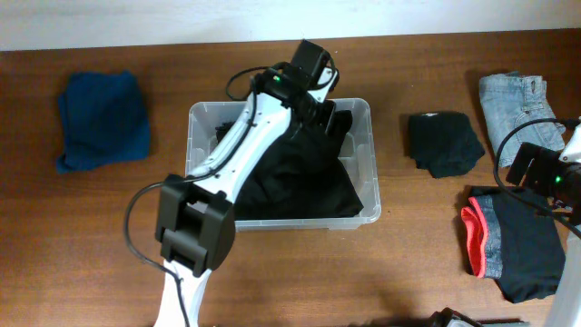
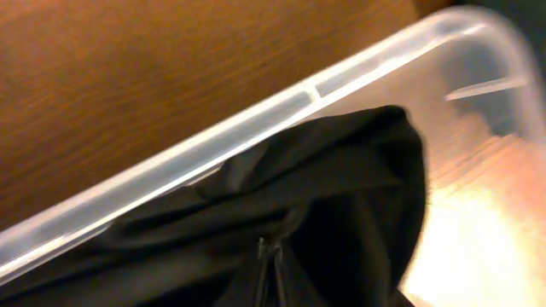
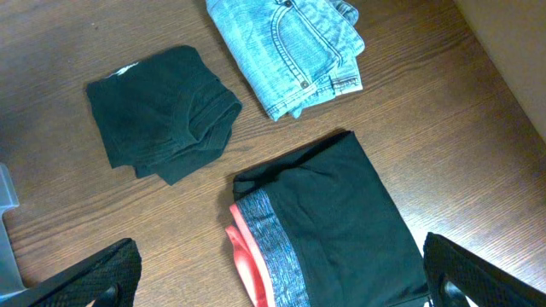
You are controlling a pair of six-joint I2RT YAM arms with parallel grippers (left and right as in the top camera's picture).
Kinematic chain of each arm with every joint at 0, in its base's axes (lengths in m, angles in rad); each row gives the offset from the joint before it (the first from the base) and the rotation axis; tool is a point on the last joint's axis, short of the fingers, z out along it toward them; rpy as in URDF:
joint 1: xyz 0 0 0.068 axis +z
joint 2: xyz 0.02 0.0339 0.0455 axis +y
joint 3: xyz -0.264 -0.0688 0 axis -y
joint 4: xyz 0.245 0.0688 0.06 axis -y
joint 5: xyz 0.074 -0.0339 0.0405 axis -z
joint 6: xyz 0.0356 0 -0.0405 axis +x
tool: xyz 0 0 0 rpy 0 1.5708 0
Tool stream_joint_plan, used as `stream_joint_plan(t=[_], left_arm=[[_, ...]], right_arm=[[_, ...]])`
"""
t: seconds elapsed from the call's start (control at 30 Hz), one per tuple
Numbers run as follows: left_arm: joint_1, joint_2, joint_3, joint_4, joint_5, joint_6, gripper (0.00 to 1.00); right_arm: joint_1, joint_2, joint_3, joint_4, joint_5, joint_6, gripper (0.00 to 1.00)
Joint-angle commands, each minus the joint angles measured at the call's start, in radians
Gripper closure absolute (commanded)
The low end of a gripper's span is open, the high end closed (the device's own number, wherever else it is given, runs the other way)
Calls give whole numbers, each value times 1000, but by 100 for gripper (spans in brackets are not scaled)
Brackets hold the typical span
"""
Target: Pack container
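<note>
The clear plastic container [image 1: 363, 107] stands mid-table with a black garment [image 1: 300, 182] bunched inside it. My left gripper [image 1: 320, 116] reaches down into its far right part. In the left wrist view the fingertips [image 2: 271, 256] are pressed together in the black garment [image 2: 341, 188], whose folds run into them, just inside the container's rim [image 2: 256, 119]. My right gripper [image 3: 281, 281] is open wide above black shorts with a red and grey band [image 3: 341, 222], holding nothing.
A dark blue garment [image 1: 102, 120] lies left of the container. To its right are a folded black garment [image 1: 443, 141], folded jeans [image 1: 515, 104] and the black shorts [image 1: 513, 241]. The right arm [image 1: 545, 173] hangs at the right edge.
</note>
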Motion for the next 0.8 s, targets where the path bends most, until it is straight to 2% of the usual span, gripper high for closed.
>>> stream_joint_plan(t=[0.0,0.53,0.77], left_arm=[[-23,57,-3,7,-23,-6,95],[-135,104,-3,71,-23,-9,96],[-139,102,6,77,-26,-9,96]], right_arm=[[-3,-4,10,3,-2,9,2],[-3,-4,10,3,-2,9,2],[-3,-4,10,3,-2,9,2]])
